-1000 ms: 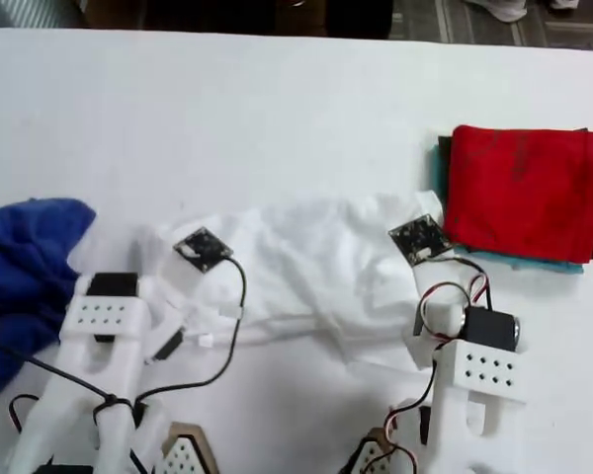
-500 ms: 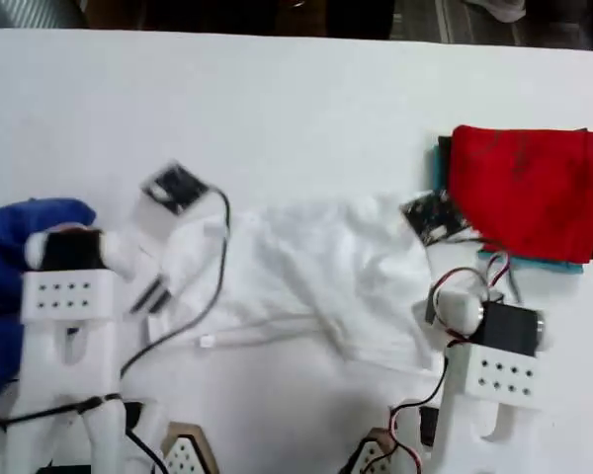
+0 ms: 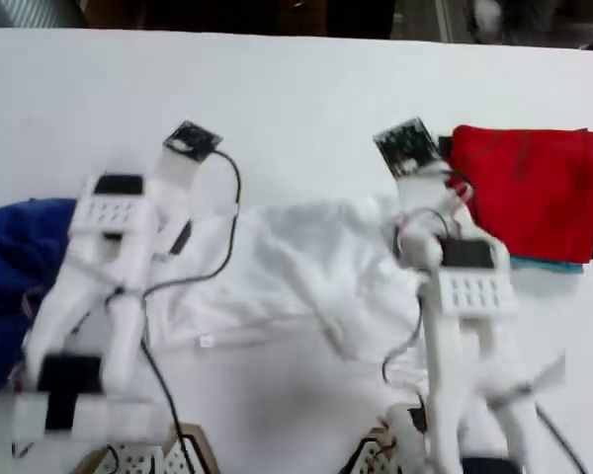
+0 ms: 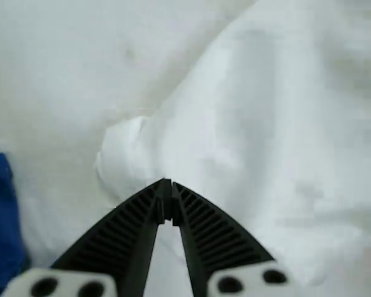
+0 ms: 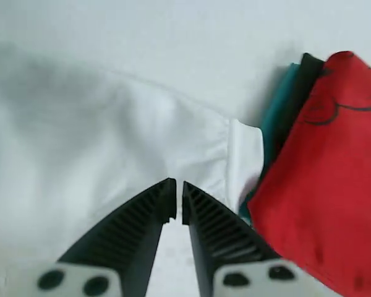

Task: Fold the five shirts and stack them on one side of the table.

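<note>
The crumpled blue shirt (image 3: 15, 267) lies untouched at the table's left edge. In the last second both my arms have swung from the white shirt's (image 3: 296, 267) near hem to its far edge. My left gripper (image 4: 166, 201) sits over its left corner, jaws pressed together. My right gripper (image 5: 175, 201), jaws all but touching, sits at the right corner, just beside the red shirt (image 3: 529, 193) topping the stack (image 3: 549, 263). I cannot tell whether either pinches cloth. I judge the fourth fold under way. Bare table (image 3: 277, 89) lies beyond, but the stack crowds my right.
</note>
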### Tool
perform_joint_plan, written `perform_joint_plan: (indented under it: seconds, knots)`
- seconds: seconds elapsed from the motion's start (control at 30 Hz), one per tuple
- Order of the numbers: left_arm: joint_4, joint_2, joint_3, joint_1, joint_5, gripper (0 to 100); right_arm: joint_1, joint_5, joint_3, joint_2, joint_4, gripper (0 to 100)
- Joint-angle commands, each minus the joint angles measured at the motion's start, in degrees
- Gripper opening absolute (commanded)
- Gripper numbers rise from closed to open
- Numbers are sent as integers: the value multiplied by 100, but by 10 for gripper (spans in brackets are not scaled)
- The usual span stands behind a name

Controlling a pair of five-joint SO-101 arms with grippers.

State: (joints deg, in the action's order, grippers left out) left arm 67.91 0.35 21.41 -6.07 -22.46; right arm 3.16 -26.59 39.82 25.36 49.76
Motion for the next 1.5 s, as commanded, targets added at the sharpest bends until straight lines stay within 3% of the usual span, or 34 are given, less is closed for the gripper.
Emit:
perform_joint_plan:
  seconds: [0.0, 0.23, 0.5, 0.93, 1.1, 1.27, 1.47]
  knots:
    - [-88, 1134, -1024, 44, 325, 26, -40, 352, -1108, -1666, -259, 20]
    - [193, 2593, -2176, 9, 413, 26, -462, 554, -3209, -4163, 479, 20]
    - [659, 3807, -3758, -563, 422, 26, -936, 519, -5029, -5771, 1490, 20]
    - [2585, 6127, -8233, -633, 413, 26, -154, 545, -8026, -7125, 2264, 20]
    - [3464, 6426, -9974, -607, 396, 26, -101, 554, -9354, -7213, 3327, 20]
    - [3464, 5996, -9903, -527, 387, 26, -119, 554, -10233, -7240, 4382, 20]
    - [3473, 4703, -7767, -176, 378, 26, -119, 510, -10312, -7090, 5156, 21]
